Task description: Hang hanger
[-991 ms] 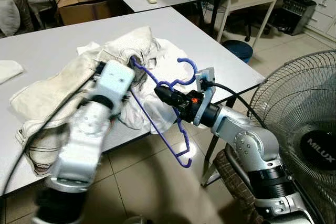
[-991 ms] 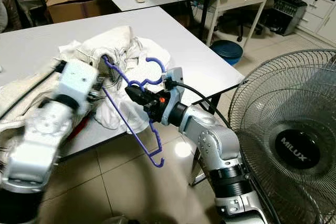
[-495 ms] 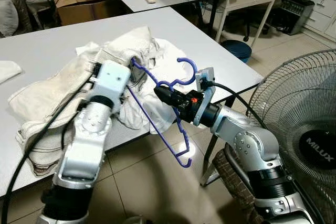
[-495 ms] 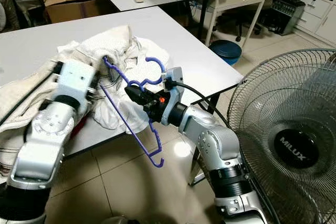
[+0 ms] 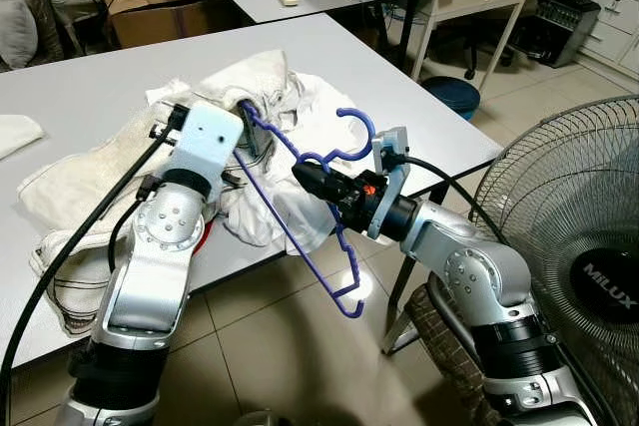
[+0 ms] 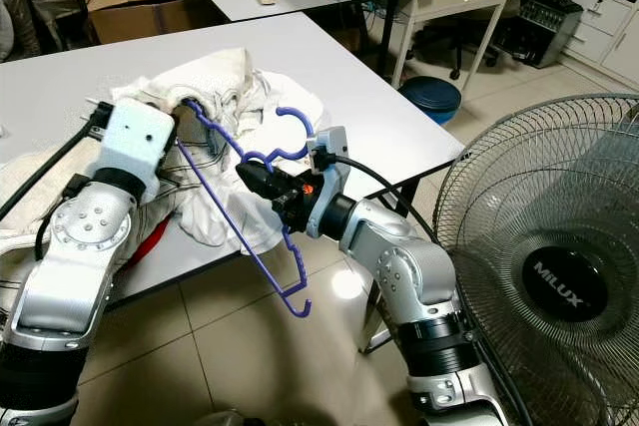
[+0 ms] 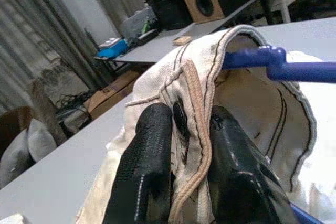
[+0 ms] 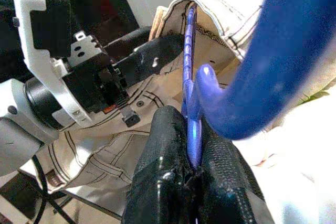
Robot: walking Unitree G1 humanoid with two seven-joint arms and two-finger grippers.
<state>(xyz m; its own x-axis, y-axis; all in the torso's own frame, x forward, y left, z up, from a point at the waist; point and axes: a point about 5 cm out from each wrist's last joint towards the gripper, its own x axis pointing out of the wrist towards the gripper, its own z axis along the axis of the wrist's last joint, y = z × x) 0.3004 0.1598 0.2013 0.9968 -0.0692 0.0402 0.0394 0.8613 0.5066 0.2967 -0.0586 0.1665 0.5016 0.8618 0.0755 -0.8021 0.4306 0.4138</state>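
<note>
- Our right gripper (image 5: 312, 179) has its two black fingers clamped on the neck of the blue plastic clothes hanger (image 5: 300, 214), just below its hook, and holds it in the air off the near edge of the white table (image 5: 90, 87)
- Our left gripper (image 7: 178, 150) has its fingers pinched together on a seamed edge of the cream cotton garment (image 5: 110, 167) that lies crumpled on the table
- One blue hanger arm tip sits inside the lifted opening of the garment, seen in the left wrist view; we judge that threading is under way
- Left to do, in our judgement: seat the second hanger arm in the garment, then carry the hanger to a rail
- The lower hanger arm hangs free below the table edge, outside the cloth
- How deep the inserted tip reaches is hidden by folds
- We cannot tell what kind of garment it is; jeans-like stitching shows in the right wrist view
- A standing fan (image 5: 579, 256) is near on the right, partly cut off
</note>
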